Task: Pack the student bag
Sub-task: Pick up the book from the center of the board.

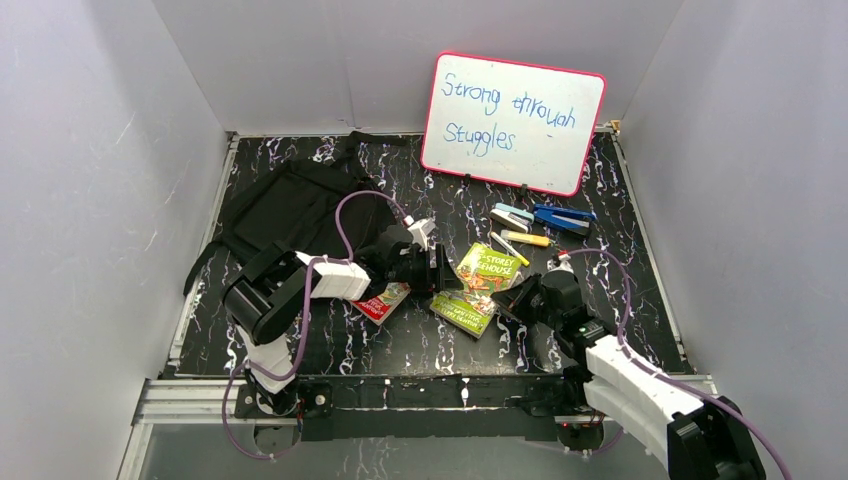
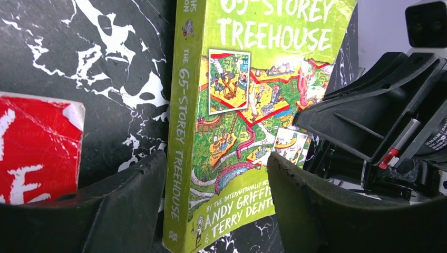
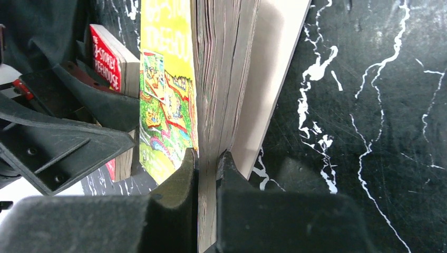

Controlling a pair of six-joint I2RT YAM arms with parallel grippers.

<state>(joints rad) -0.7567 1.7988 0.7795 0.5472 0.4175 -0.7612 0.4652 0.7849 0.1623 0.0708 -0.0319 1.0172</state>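
Pretty clearly a robotics lab test cell, not anyone's home or office. Plain pale panels (image 1: 90, 200) box in the left, right and far sides of a black marble-print table (image 1: 620, 330). Two robot arms, the left arm (image 1: 335, 280) and the right arm (image 1: 630, 375), sit on an aluminium rail (image 1: 190, 398) along the near edge, with purple cables (image 1: 339, 225) looping off them. A pink-framed whiteboard (image 1: 512, 120) with "Strong through Struggles" handwritten on it leans at the far side. Loose school stuff is scattered on the table: a black backpack (image 1: 290, 205), a green paperback (image 1: 485, 268), a blue stapler (image 1: 563, 217), a yellow marker (image 1: 528, 238).
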